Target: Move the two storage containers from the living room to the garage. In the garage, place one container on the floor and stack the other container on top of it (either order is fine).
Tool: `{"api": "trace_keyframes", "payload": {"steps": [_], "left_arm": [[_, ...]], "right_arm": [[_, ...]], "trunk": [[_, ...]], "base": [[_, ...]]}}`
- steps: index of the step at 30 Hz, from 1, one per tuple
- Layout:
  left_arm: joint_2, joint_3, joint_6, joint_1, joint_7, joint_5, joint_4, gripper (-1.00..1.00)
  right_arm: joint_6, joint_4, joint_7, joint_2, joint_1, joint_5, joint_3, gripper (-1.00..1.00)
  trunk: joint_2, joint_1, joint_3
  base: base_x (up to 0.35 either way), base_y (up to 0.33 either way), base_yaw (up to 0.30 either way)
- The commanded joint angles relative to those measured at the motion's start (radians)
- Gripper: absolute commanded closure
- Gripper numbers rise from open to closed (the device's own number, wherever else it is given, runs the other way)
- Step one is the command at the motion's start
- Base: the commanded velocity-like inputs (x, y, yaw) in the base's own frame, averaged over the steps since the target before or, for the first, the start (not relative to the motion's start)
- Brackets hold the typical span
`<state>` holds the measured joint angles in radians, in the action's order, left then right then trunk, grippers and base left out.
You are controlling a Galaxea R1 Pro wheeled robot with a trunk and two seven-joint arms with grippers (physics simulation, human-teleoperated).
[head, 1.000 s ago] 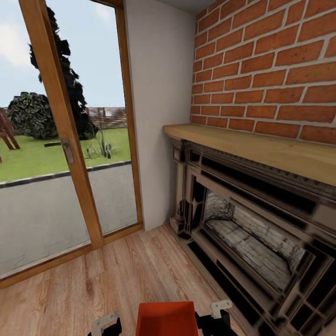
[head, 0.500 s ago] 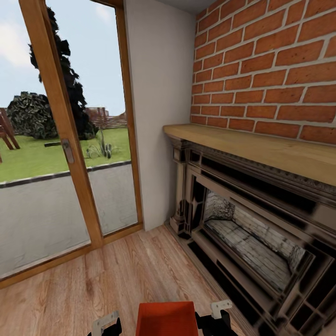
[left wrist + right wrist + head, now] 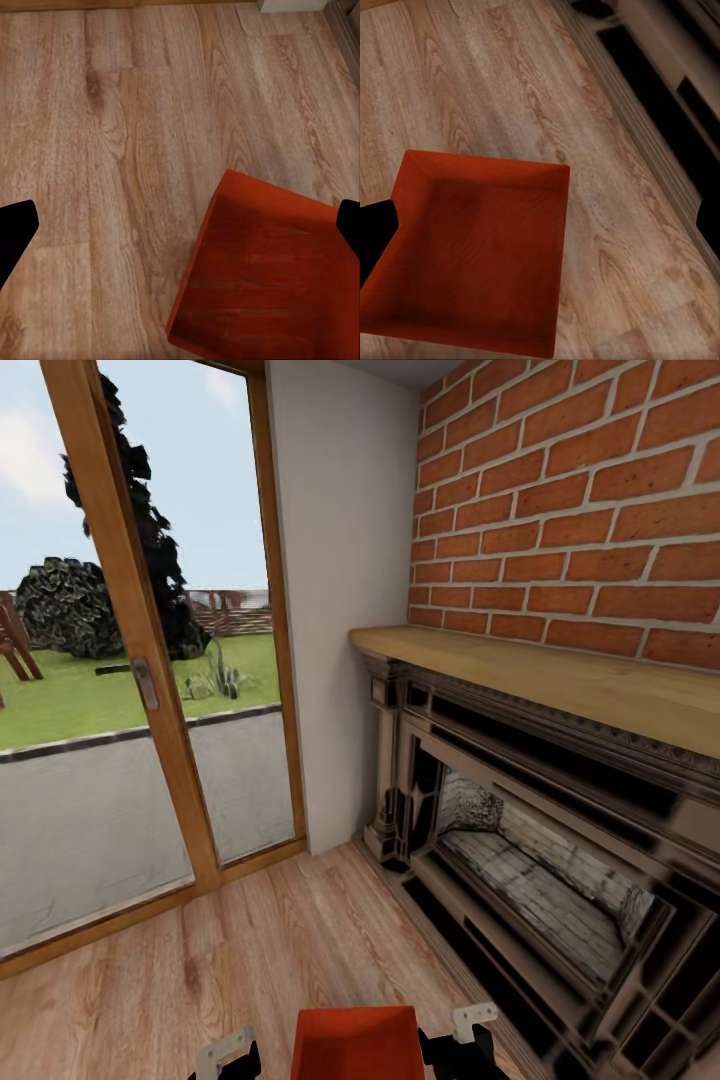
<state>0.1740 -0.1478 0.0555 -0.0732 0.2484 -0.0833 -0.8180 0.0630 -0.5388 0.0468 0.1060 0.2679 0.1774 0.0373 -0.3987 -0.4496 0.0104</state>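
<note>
Orange-red, 1 storage container point(image 3: 357, 1043) sits low between my 2 arms, over the wood-plank floor point(image 3: 200, 970) beside the fireplace point(image 3: 540, 840). My left gripper point(image 3: 180, 225) and right gripper point(image 3: 544, 225) both hang spread wide, clamping nothing.

Bright even daylight, seemingly from the glass door point(image 3: 120, 690), soft render blur, faint shadows

Black arm ends w/ white bracket plates point(image 3: 472, 1020), poss. screw holes; black fingertips point(image 3: 15, 232).
</note>
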Motion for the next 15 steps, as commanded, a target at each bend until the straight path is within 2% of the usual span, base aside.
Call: {"api": "trace_keyframes", "payload": {"steps": [1,15], "left_arm": [[0.001,-0.001,0.003,0.0,0.0,-0.01,0.0,-1.0],[-0.001,-0.001,0.003,0.0,0.0,-0.01,0.0,-1.0]], "right_arm": [[0.003,0.0,0.004,0.0,0.001,0.007,0.004,-1.0],[0.002,0.0,0.005,0.0,0.001,0.008,0.004,-1.0]], "trunk": [[-0.001,0.0,0.001],[-0.001,0.0,0.011]], "base": [[0.0,0.0,0.0],[0.0,0.0,0.0]]}}
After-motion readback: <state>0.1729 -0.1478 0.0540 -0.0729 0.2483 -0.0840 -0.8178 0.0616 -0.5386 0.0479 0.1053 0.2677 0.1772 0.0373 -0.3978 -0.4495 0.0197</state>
